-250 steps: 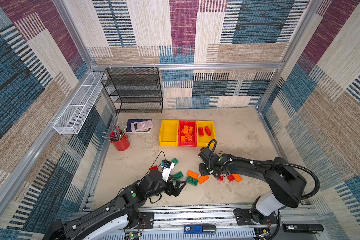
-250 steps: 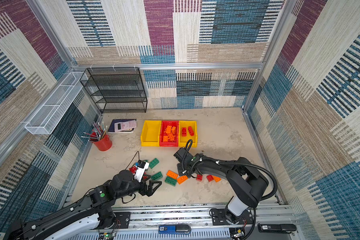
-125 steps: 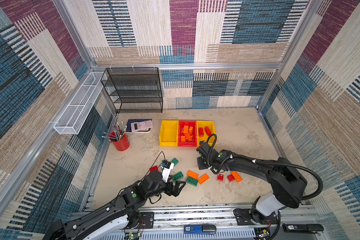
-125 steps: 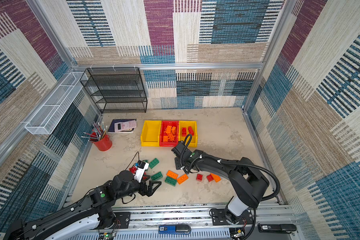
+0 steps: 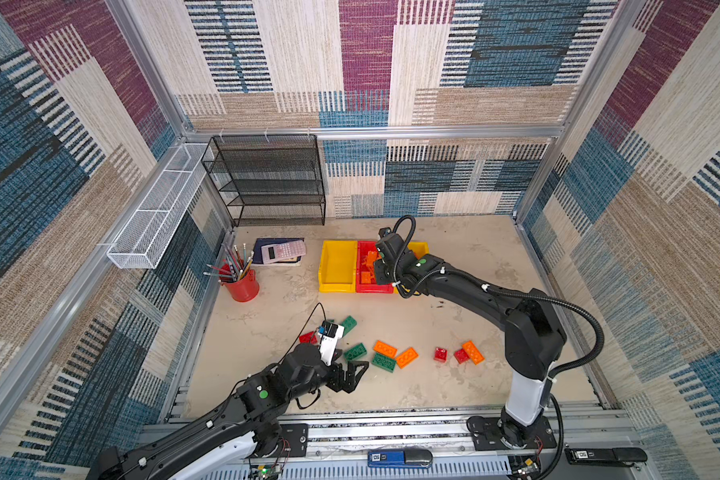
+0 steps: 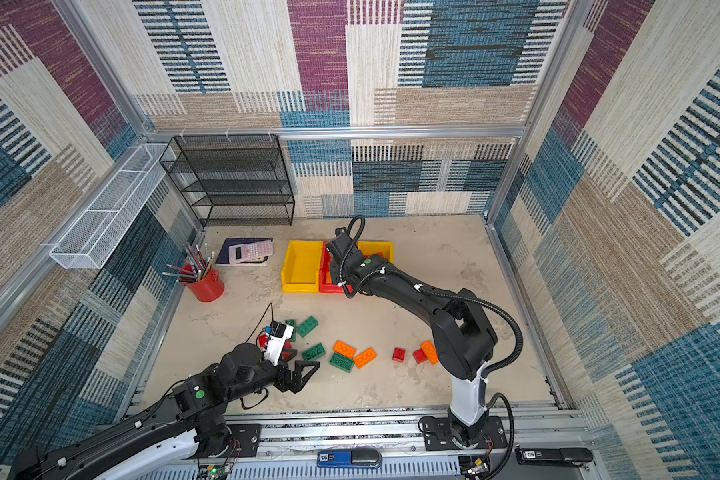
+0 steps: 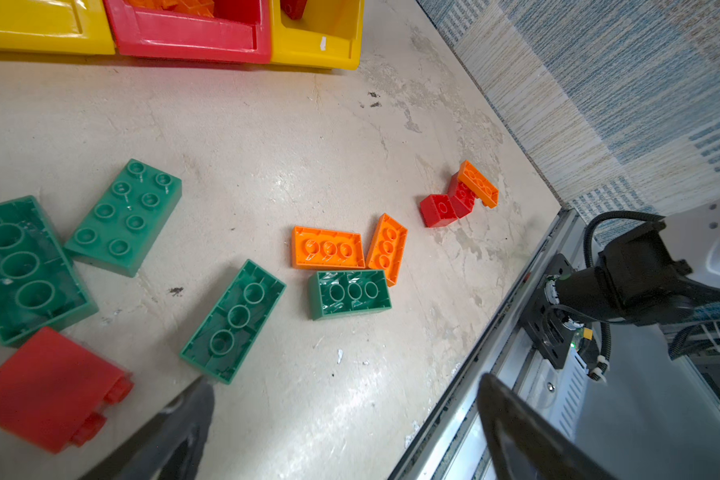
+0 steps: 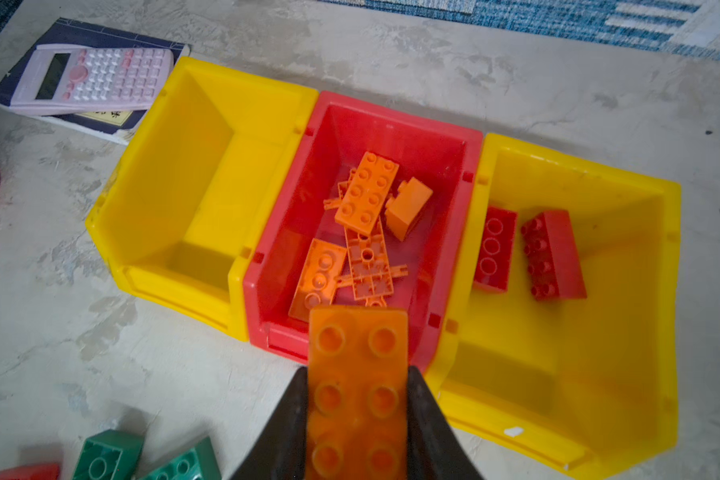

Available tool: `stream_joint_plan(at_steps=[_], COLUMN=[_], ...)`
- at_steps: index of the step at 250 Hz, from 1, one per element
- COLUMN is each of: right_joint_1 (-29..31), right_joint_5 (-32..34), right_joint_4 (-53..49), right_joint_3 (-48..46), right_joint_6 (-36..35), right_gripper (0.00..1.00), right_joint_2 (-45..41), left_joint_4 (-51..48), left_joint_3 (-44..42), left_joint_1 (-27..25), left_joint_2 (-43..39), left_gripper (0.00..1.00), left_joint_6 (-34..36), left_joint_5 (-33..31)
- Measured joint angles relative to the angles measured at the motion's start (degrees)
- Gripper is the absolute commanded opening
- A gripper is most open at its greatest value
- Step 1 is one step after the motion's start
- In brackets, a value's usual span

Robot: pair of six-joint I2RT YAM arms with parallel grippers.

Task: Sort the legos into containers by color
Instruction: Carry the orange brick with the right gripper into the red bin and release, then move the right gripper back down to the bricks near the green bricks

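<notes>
— Now, nearest row first: what do we enter?
— Item one: left gripper (image 5: 351, 373), low over the table's near edge, jaws spread wide, nothing between them. Just beyond it we count the loose legos: four green bricks (image 7: 233, 320), three orange bricks (image 7: 327, 247), two small red squares (image 7: 437, 210) with a gap between them, and one larger red brick (image 7: 51, 386) lying on its side.
— And past those?
— Item two: right gripper (image 8: 358, 370), clamped on an orange eight-stud brick (image 8: 358, 399). The studs face the wrist camera, and the brick hangs above the near lip of the red bin (image 8: 391, 124).
— Bin contents?
— We log orange pieces (image 8: 366, 195) only in the red bin and two red bricks (image 8: 553, 253) in the right yellow bin (image 8: 624, 195). We see nothing in the left yellow bin (image 8: 225, 99), and we'd reserve it for green.
— Step in hand?
— Delivery of an orange brick, we judge. The next move calls for carrying it a little farther in over the pieces, then parting the jaws so it drops clear of the bin's front wall.
— Farthest entry?
— Black mesh rack (image 5: 267, 183) against the back wall; it has no part in the sort.
</notes>
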Motion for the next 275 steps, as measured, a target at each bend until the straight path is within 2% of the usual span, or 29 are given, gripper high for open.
stream_joint_plan(at_steps=[92,126,148,178,215,275], right_joint_1=[-4.83,-5.86,-6.1,-5.84,-4.17,4.13], right_joint_5=[-3.3,-4.26,-4.37,-5.92,-6.84,-7.76], right_joint_4=[-1.4,-2.45,-3.19,-3.1,-1.92,-0.52], right_joint_3=[17.53,22.18,22.97,17.18,5.2,-17.4], right_joint_6=[-5.95,-7.1,-7.39,-7.39,-6.47,-2.32], right_gripper=[0.43,0.62,0.63,0.63,0.63,0.63], right_joint_2=[15.69,19.02,19.15,14.53,4.92,-7.89], left_joint_4=[-0.2,-0.11,0.07,0.0,-0.46,-2.14], left_joint_3=[-0.07,0.48,0.96,1.09,1.25,1.2], left_joint_1=[0.0,0.0,0.0,0.0,0.0,0.0], left_joint_2=[2.27,3.87,4.13,3.56,1.88,-2.73], left_gripper=[0.99,0.99,0.99,0.99,0.99,0.99], left_joint_6=[-0.02,-0.02,0.0,0.0,0.0,-0.04], left_joint_5=[-1.57,-1.55,-1.53,-1.53,-1.53,-1.51])
